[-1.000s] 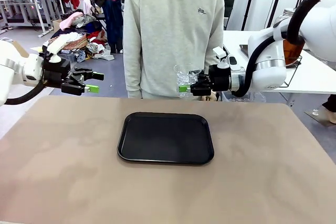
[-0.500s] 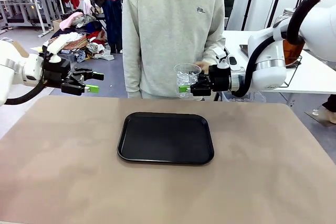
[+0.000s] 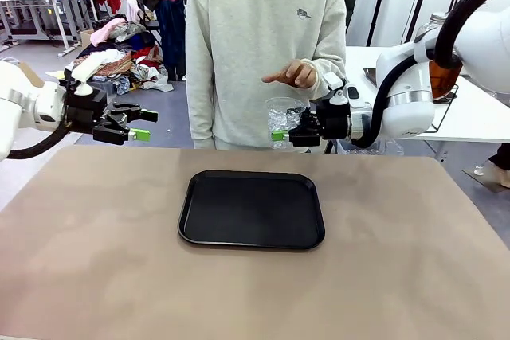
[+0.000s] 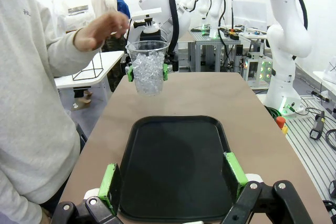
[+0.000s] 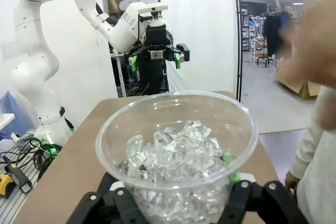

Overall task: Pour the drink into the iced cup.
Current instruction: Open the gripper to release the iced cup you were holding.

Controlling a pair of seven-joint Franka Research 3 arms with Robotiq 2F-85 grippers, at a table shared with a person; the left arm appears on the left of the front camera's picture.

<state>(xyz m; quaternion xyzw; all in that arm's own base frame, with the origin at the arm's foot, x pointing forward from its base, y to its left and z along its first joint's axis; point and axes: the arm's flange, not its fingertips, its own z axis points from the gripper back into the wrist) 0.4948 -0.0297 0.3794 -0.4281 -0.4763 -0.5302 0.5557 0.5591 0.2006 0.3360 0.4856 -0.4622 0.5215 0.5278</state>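
Note:
The iced cup (image 3: 280,119) is a clear plastic cup full of ice cubes. It hangs upright over the table's far edge with my right gripper (image 3: 284,133) shut on its lower part. The same cup shows in the left wrist view (image 4: 148,66) and close up in the right wrist view (image 5: 176,150). The person's hand (image 3: 293,75) hovers just above the cup and does not touch it. My left gripper (image 3: 146,125) stands open and empty at the far left, above the table's edge. Amber drink (image 3: 443,77) in a glass jar shows partly behind my right arm.
A black tray (image 3: 191,197) lies bare in the middle of the brown table. The person stands at the far side, right behind the cup. A white side table (image 3: 478,117) at the right carries the jar.
The person's hand has come off the cup and risen above it. The cup stays in my right gripper. My left arm has not moved.

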